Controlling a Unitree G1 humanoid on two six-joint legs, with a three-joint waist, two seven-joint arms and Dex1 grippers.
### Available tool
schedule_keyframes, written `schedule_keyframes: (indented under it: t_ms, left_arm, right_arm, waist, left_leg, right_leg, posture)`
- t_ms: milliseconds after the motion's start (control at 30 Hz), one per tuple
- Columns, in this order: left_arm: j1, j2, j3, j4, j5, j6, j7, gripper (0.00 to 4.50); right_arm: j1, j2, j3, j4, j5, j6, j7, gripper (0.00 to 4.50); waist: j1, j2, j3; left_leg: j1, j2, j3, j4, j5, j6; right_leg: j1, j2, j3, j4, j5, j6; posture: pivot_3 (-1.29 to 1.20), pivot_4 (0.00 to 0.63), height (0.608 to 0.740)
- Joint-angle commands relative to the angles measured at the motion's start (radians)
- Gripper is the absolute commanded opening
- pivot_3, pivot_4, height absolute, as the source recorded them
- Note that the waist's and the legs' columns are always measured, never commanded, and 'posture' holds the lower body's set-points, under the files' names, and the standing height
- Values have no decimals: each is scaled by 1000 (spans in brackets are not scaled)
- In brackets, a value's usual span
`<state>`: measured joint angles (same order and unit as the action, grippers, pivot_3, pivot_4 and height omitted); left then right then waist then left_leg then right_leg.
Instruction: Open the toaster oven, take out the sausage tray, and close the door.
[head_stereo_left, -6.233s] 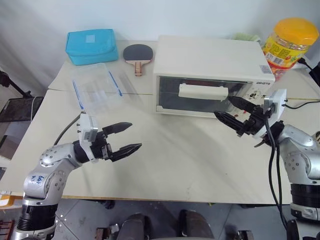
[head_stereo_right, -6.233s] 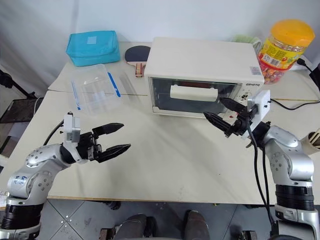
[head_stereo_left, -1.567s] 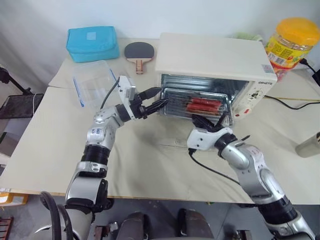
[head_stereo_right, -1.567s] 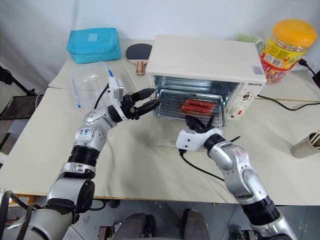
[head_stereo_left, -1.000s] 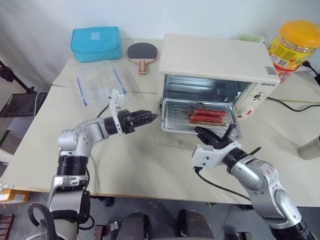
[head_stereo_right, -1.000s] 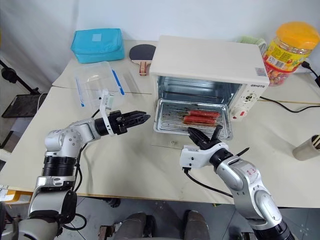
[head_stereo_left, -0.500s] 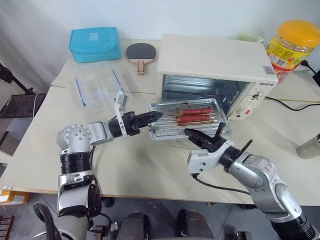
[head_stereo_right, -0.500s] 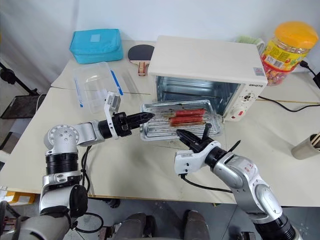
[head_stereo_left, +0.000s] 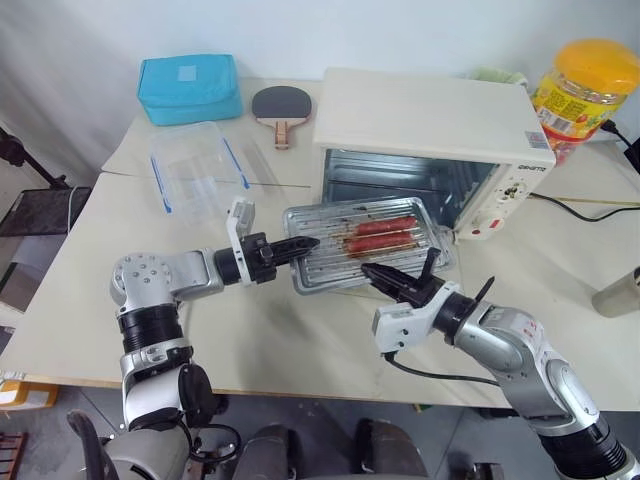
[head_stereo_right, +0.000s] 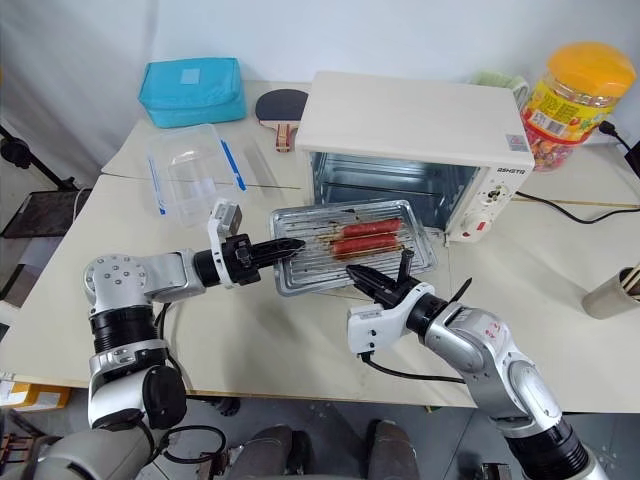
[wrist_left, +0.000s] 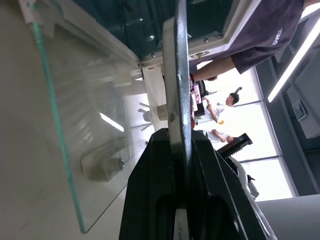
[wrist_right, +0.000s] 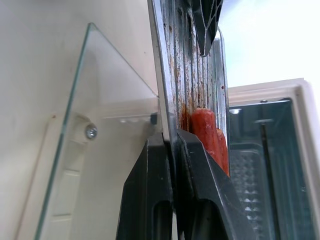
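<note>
Both tools, left (head_stereo_left: 300, 243) and right (head_stereo_left: 372, 271), clamp sausage tray (head_stereo_left: 325, 262) above beige table (head_stereo_left: 300, 340); white wall (head_stereo_left: 300, 30) behind.

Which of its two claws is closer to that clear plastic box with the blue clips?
The left. The left gripper clamps the sausage tray at its end facing the clear plastic box; the right gripper clamps the tray's near edge, farther away.

Head stereo pair looks forward and down from above over the table (head_stereo_left: 300, 350), toaster oven (head_stereo_left: 430, 115) at about 1 o'clock, both arms in shot; the two eyes share nearly the whole scene. Left wrist view sits right at the sausage tray (wrist_left: 178, 75) rim, edge-on. Right wrist view, equally close, looks along the tray toward the oven; both share the open door (wrist_right: 100, 145).
</note>
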<state>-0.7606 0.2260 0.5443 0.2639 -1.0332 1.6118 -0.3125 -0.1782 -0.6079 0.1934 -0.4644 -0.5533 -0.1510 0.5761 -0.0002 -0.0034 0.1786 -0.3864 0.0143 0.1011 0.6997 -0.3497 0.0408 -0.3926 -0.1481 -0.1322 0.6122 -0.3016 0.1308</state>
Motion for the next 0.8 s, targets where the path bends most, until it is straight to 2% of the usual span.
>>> schedule_keyframes:
  t_ms: [33,167,233,333,500,600,667,800]
  left_arm:
    - [5,-1,36,5,-114,3,78,38]
    - [46,31,47,12,-230,3,160,38]
    - [79,61,44,7,-301,3,190,38]
    - [132,97,51,-5,-410,3,234,38]
    - [252,174,58,-26,-615,-40,317,38]
    - [378,242,7,-74,-816,-144,423,38]
    - [457,283,-39,-129,-916,-208,464,38]
    - [601,278,-9,-250,-939,-304,459,38]
  right_arm:
    - [-5,10,-50,-31,104,26,18,983]
    - [13,-26,-68,-20,186,-27,47,2255]
    - [36,-46,-88,-26,287,-54,85,2927]
    - [88,-73,-139,-34,432,-98,126,2927]
    - [187,-126,-271,19,559,-162,151,2927]
    - [241,-140,-371,85,667,-126,173,2330]
    - [259,-150,-414,127,709,-115,191,1617]
    - [244,-184,-503,271,832,-36,259,252]
  waist:
    - [0,0,0]
    - [-1,0,0]
    - [-1,0,0]
    - [-1,0,0]
    - [0,0,0]
    - [0,0,0]
    - [-1,0,0]
    - [1,0,0]
  left_leg:
    - [0,0,0,0,0,0]
    - [0,0,-1,0,0,0]
    - [0,0,-1,0,0,0]
    - [1,0,-2,0,0,0]
    - [1,-1,-2,0,0,0]
    - [2,0,-3,0,0,0]
    - [3,0,-4,0,0,0]
    - [10,-1,-5,-1,0,0]
  right_leg:
    - [0,0,0,0,0,0]
    - [0,0,0,0,0,0]
    - [0,0,0,0,0,0]
    - [1,0,0,1,0,0]
    - [2,-1,1,0,0,0]
    - [3,-1,3,0,0,0]
    - [4,-1,10,0,0,0]
    - [12,-1,14,-2,0,-1]
  posture:
    - [0,150,740]
    - [0,150,740]
    - [0,150,740]
    - [0,150,740]
    - [0,150,740]
    - [0,150,740]
    - [0,150,740]
    - [0,150,740]
